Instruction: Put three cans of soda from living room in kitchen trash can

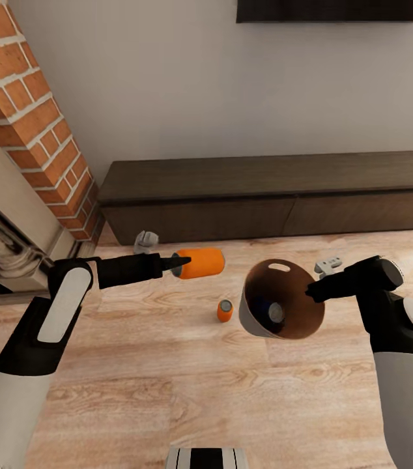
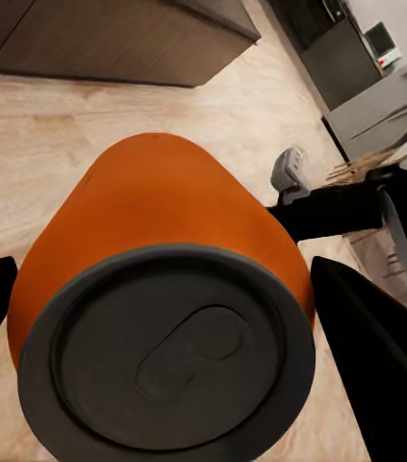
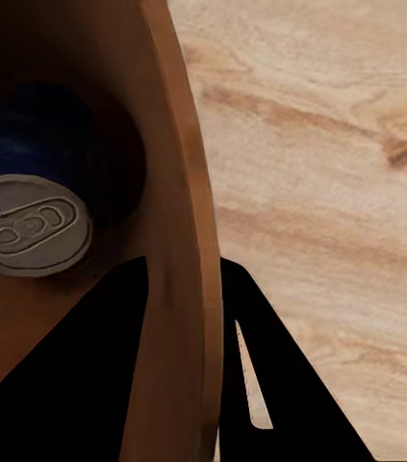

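While the head view looks down on pale wood floor, the lines run left to right.
Fireplace: red brick (image 1: 34,104) at the far left, beside the wall.
Cabinet: long dark low unit (image 1: 265,195) along the wall, with the black TV (image 1: 337,10) above it.
Left gripper: (image 1: 179,264) reaches rightward above the floor; its black fingers (image 2: 381,356) sit on either side of a can, clamped on it.
Held can: orange (image 1: 200,262), lying sideways in the air, its grey top (image 2: 169,356) facing the left wrist camera.
Floor can: second orange one (image 1: 225,311) stands upright on the floor, between the held can and the bin, apart from both.
Bin: grey outside, copper-brown inside (image 1: 283,301), tilted so its mouth faces the head camera, an oval handle hole near the upper rim.
Blue can: (image 3: 32,192) lies inside the bin, grey top showing.
Right gripper: (image 1: 312,291) closed on the bin rim (image 3: 179,250), one finger inside the wall and one outside.
Grey object: small pale thing (image 1: 327,264) on the floor behind the right arm, possibly a toy; too small to identify.
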You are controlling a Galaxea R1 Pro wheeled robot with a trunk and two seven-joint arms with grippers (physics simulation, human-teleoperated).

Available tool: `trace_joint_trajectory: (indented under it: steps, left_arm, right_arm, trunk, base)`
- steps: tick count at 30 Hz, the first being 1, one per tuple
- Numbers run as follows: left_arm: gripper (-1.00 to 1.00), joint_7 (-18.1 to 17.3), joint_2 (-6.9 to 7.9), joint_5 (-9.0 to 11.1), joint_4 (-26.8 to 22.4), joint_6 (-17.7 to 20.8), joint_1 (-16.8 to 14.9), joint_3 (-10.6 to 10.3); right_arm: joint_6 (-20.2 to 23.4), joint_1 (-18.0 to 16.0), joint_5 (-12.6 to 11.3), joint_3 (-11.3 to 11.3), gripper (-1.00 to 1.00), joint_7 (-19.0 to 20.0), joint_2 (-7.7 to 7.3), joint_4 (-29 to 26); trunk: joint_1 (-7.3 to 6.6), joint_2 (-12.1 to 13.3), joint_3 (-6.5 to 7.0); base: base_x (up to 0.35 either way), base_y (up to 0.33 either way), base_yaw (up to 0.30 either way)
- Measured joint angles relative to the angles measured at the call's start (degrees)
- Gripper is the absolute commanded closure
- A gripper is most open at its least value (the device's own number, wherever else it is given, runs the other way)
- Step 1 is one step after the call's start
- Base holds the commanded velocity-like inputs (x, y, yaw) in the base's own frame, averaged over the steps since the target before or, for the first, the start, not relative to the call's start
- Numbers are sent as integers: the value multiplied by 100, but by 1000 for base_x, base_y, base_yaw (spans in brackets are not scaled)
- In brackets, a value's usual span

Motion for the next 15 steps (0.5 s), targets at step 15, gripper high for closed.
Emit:
trace_joint_trajectory:
  steps: [15]
  left_arm:
    - [100, 432, -510, 52, 173, -1, -58, -1023]
  right_arm:
    - [66, 0, 50, 70, 100, 9, 483, 402]
  trunk:
    - [0, 0, 0]
  base:
    - [0, 0, 0]
